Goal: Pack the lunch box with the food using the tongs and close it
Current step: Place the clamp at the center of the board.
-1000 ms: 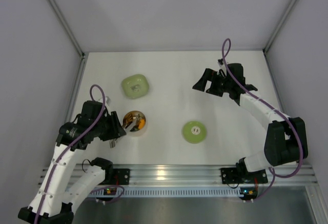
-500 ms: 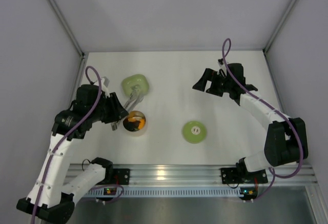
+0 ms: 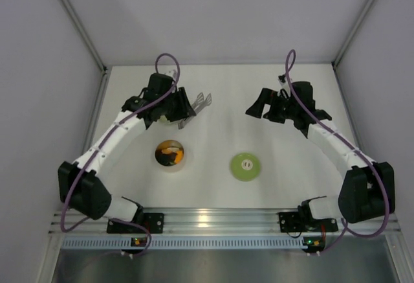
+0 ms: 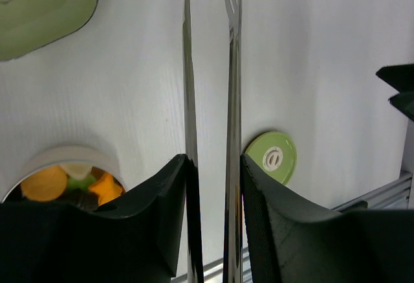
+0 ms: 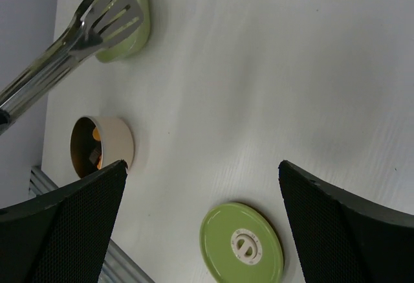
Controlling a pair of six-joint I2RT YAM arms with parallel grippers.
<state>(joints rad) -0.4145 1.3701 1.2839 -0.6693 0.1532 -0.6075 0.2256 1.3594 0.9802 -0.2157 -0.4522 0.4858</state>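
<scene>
White table [image 3: 220,95]: left hand [image 3: 183,109] grips tongs [image 3: 198,104] beyond open lunch box [image 5: 120,142]

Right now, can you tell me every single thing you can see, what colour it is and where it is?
lunch box: one, pale cream, open, near left of the table
food: several small pieces, orange, dark and yellow-green, inside the lunch box
lid: one, green with a white centre, flat on the table to the right of the lunch box
tongs: one pair, silvery, held above the table at the far left
dish: one, pale green, far left, beyond the lunch box
table: one, white
left fingers: two, black, shut on the tongs
right fingers: two, black, open and holding nothing, over the far right of the table
</scene>
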